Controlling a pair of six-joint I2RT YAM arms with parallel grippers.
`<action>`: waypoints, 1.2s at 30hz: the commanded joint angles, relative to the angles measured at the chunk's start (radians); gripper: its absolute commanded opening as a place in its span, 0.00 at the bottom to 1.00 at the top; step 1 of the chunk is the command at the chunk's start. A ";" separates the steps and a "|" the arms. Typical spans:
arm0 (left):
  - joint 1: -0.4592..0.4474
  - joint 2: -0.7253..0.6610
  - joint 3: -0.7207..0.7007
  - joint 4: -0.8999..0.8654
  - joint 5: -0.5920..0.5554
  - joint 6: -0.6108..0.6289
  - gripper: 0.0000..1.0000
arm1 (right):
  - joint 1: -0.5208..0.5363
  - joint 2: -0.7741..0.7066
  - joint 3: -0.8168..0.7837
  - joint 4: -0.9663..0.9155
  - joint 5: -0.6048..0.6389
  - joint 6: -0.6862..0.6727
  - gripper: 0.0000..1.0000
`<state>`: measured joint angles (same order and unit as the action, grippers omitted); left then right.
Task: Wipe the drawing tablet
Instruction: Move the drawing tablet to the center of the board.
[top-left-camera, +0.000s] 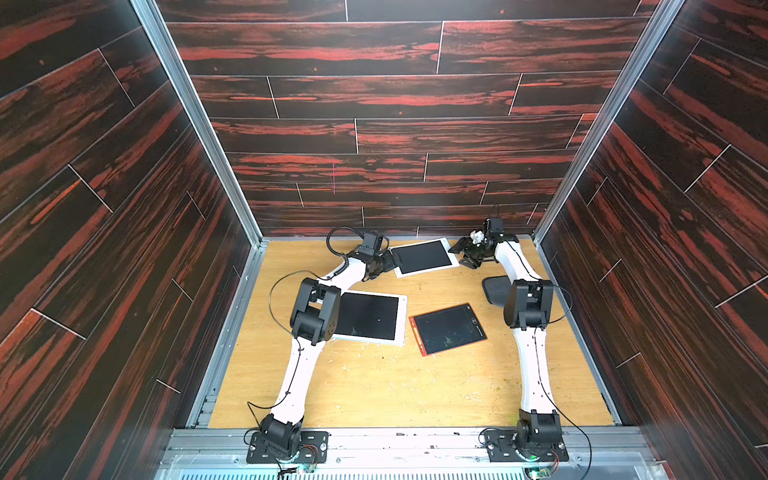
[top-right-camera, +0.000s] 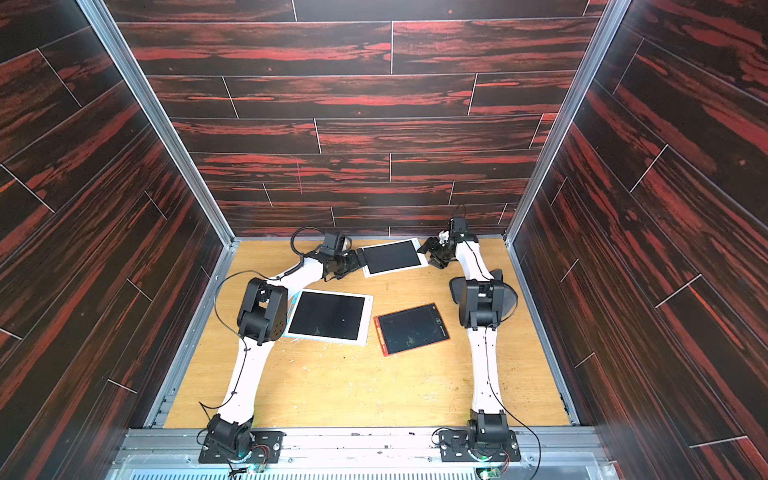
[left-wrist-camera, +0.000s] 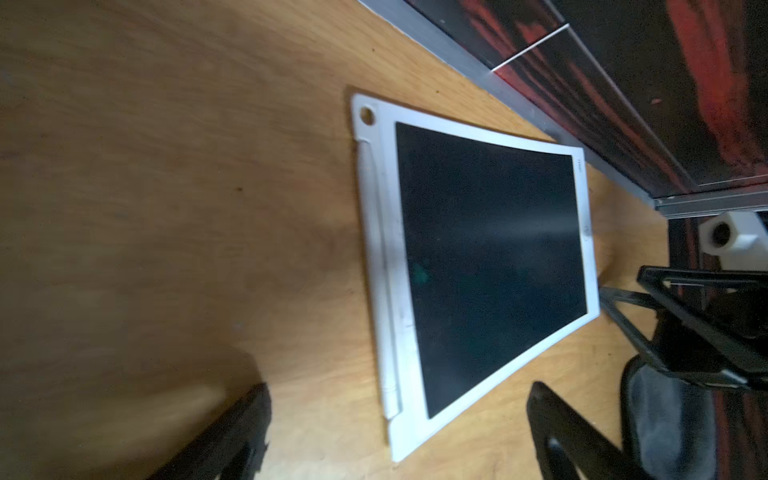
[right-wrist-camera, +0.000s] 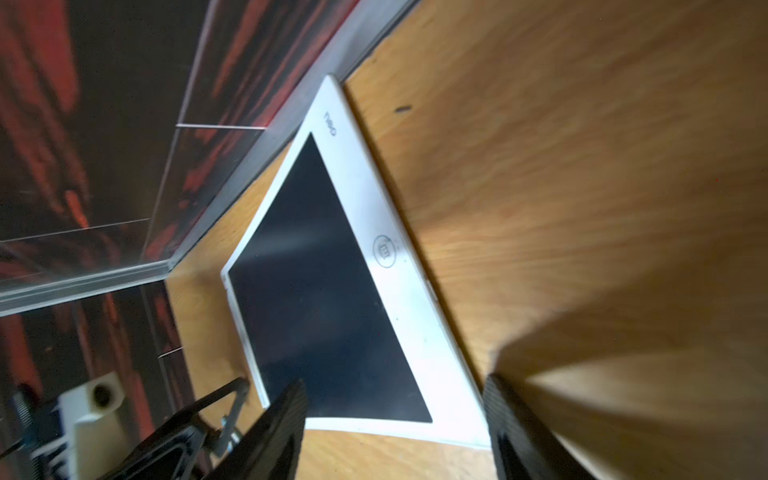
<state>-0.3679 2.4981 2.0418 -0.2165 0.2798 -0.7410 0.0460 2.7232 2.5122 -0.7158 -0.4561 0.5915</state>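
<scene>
A white-framed drawing tablet with a dark screen lies flat at the back of the wooden table, and shows in both wrist views. My left gripper is at its left edge, low over the table. Its jaws are open and hold nothing. My right gripper is just off the tablet's right edge, also open and holding nothing. A white stylus sits clipped along one short side of this tablet.
A larger white tablet lies partly under my left forearm. An orange-framed tablet lies mid-table. A dark grey pad lies behind my right elbow. The back wall rail runs close behind the far tablet.
</scene>
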 joint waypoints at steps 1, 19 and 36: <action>-0.013 0.063 0.063 0.007 0.052 -0.055 0.97 | 0.030 0.015 -0.042 -0.027 -0.047 0.015 0.70; -0.118 0.035 -0.053 0.108 0.150 -0.092 0.94 | 0.028 -0.322 -0.552 0.114 0.031 -0.016 0.67; -0.246 -0.182 -0.462 0.329 0.251 -0.143 0.92 | 0.022 -0.679 -1.075 0.238 0.147 -0.082 0.67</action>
<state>-0.5690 2.3409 1.6455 0.1379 0.4610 -0.8577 0.0513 2.0834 1.4681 -0.5049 -0.2855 0.5293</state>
